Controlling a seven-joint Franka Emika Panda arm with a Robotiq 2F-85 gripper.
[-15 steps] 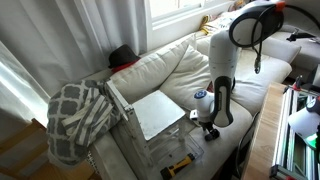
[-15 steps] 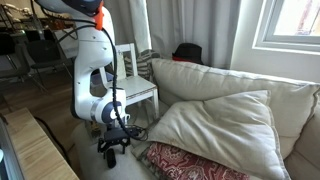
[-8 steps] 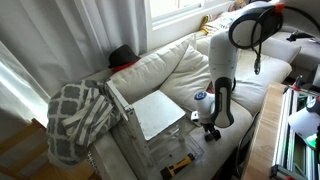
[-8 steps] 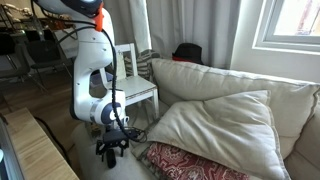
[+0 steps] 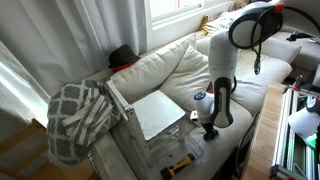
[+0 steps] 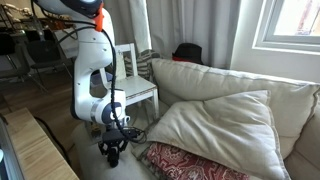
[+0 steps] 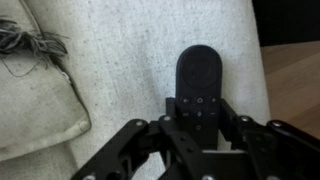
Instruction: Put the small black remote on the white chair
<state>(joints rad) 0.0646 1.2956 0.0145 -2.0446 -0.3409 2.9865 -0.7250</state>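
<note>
Cream fabric sofa seat (image 7: 110, 60): small flat black remote (image 7: 200, 80) lies flat, gripper (image 7: 198, 122) fingers straddle its lower end for a side pinch, can't tell if clamped; white-seated chair (image 5: 155, 112) on sofa

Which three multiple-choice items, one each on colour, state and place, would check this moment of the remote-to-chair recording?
1. What colour is the chair seat panel?
A) red B) white C) green
2. How does the hand stand?
A) hovering over the chair B) down, fingers either side of the small black remote C) raised in the air, far from the remote
3. Where does the remote lie?
A) on the cream sofa B) on the chair seat C) lifted clear of every surface

Answers:
1 B: the flat seat shows white in both exterior views.
2 B: the wrist view shows the fingers against the remote's lower sides.
3 A: the wrist view shows cream fabric directly beneath it.
</note>
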